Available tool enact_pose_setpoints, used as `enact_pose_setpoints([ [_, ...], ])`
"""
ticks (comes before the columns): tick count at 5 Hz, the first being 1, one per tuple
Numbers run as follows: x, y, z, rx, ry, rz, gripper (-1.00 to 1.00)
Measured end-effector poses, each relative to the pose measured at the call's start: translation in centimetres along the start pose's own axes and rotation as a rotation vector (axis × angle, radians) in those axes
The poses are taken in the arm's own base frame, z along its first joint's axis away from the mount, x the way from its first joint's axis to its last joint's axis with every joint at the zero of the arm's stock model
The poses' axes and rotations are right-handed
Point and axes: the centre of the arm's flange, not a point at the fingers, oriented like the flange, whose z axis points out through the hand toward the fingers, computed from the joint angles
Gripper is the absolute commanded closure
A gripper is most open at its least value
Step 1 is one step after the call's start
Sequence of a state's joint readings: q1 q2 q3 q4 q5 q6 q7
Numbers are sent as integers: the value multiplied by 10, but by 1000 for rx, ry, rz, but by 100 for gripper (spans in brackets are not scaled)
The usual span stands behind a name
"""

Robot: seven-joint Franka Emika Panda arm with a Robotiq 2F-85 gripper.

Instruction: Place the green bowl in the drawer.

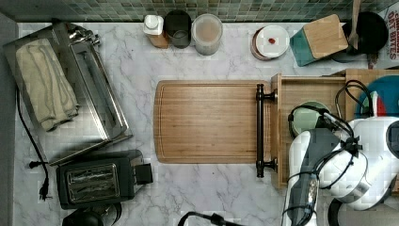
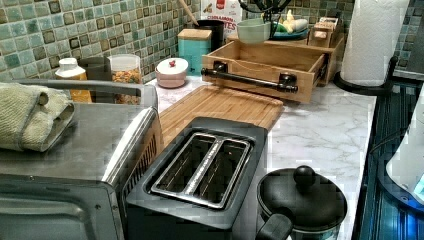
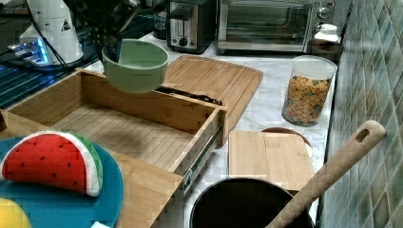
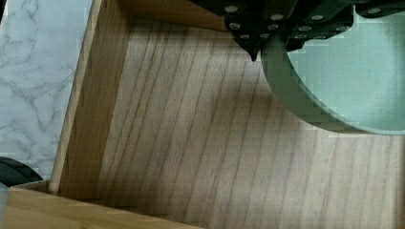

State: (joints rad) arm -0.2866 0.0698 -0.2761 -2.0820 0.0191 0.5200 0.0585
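In the top view, the pale mint-green bowl (image 1: 307, 117) sat over the open wooden drawer (image 1: 301, 92), partly hidden by the white Franka arm (image 1: 362, 155) and its black cables, with the grooved cutting board (image 1: 207, 121) just to the top view's left of the drawer's dark bar handle (image 1: 259, 131). In the left view, the green bowl (image 2: 253, 30) hung in the air above the drawer (image 2: 270, 67), clear of its walls, behind the toaster (image 2: 200, 170) and cutting board (image 2: 220, 102). In the right view, the gripper (image 3: 110, 40) clamped the bowl's rim on the right view's left side, holding the smooth, plain, round bowl (image 3: 138, 66) upright above the drawer's floor (image 3: 114, 128), its base about level with the front wall; a blue plate carrying a toy watermelon slice (image 3: 52, 161) lay beside the drawer. In the wrist view, the gripper's dark fingers (image 4: 253, 33) pinched the bowl's thick rim (image 4: 286, 90), and the bowl threw a shadow on the wood grain of the drawer (image 4: 191, 143) below.
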Motion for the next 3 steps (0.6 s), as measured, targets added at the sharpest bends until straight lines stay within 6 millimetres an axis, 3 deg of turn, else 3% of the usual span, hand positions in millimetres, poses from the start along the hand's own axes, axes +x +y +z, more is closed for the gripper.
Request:
enact_pose_setpoints([
  [1, 9, -3, 16, 7, 19, 11, 100],
  [3, 18, -4, 25, 40, 55, 25, 100],
])
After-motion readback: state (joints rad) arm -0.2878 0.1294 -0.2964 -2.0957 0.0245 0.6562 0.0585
